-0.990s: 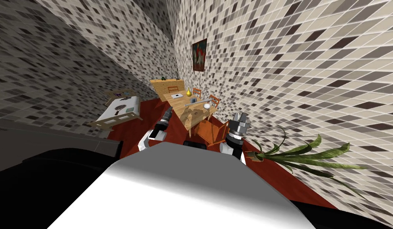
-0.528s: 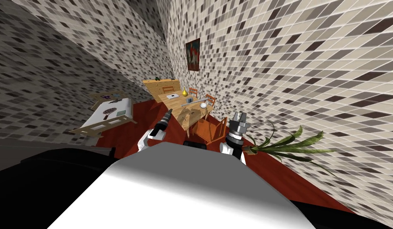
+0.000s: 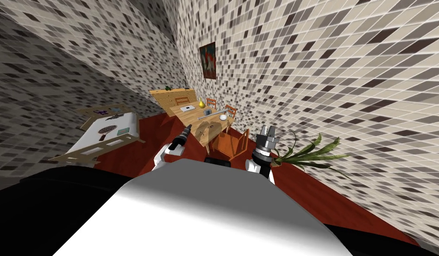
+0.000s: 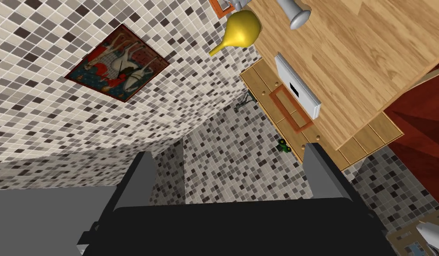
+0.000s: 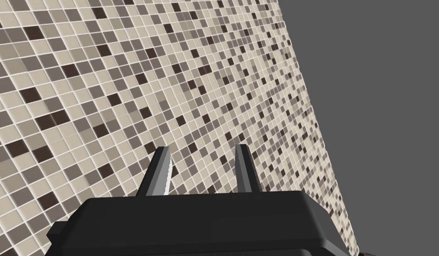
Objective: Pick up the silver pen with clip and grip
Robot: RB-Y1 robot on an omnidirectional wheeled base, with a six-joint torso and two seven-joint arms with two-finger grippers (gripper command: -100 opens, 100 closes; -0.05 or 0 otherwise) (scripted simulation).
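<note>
A long silver pen (image 3: 217, 111) lies across the far part of a wooden table (image 3: 197, 119), well ahead of me. My left gripper (image 3: 188, 129) hangs open short of the table's near end, with nothing between its fingers. In the left wrist view the table top (image 4: 361, 53) carries a yellow vase (image 4: 241, 29), a flat white device (image 4: 298, 86) and the rounded grey end of a silver object (image 4: 295, 13). My right gripper (image 3: 267, 130) is held up to the right of the orange chair, open and empty, with its fingers (image 5: 163, 166) in front of a tiled wall.
An orange chair (image 3: 229, 143) stands at the table's near end, with two more on the wall side. A white bowl (image 3: 223, 117) sits on the table. A wooden dresser (image 3: 169, 95) is behind it. A bed (image 3: 108, 130) lies to the left, a potted plant (image 3: 309, 152) to the right.
My base has moved and turned: the table, bed and picture have slid left in the head view and the plant has come nearer the middle. Both arms keep their pose.
</note>
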